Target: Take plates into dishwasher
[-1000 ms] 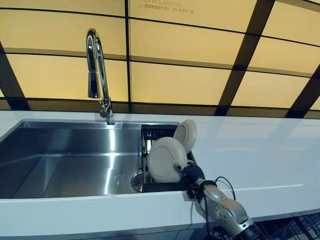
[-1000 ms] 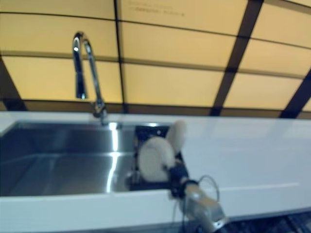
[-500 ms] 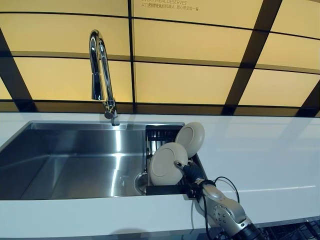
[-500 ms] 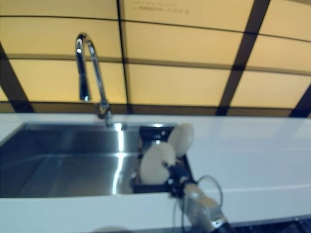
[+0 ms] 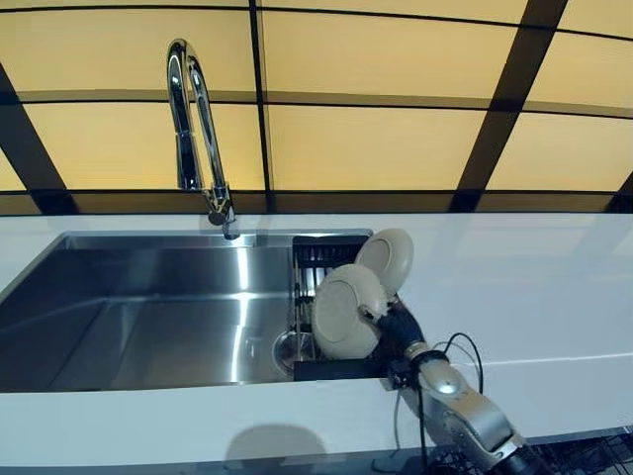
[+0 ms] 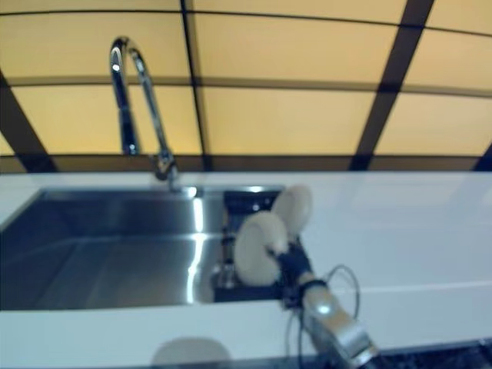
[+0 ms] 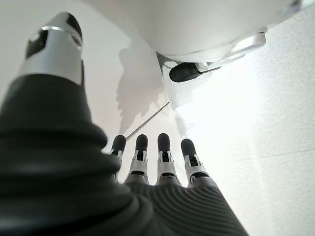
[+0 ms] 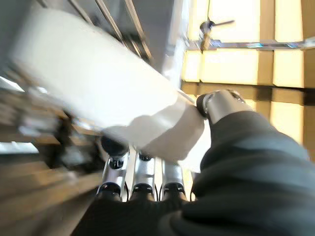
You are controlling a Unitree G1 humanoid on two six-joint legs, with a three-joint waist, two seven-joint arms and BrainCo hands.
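A robot hand is gripping a cream plate over a dish rack at the right end of a steel sink.

The right robot hand (image 5: 399, 328) is pinching the plate (image 5: 345, 313) on edge, thumb on one face and fingers on the other, above the black rack (image 5: 321, 368). A second plate (image 5: 387, 258) is standing just behind it. A tall tap (image 5: 194, 139) is rising behind the sink (image 5: 148, 317), set in the white bench (image 5: 534, 297). The left robot hand (image 7: 157, 164) is hanging with fingers straight, holding nothing.

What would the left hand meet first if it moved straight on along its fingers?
Probably nothing close: beyond the left hand's straight fingers only pale bare surface shows. How far away that surface lies is unclear.
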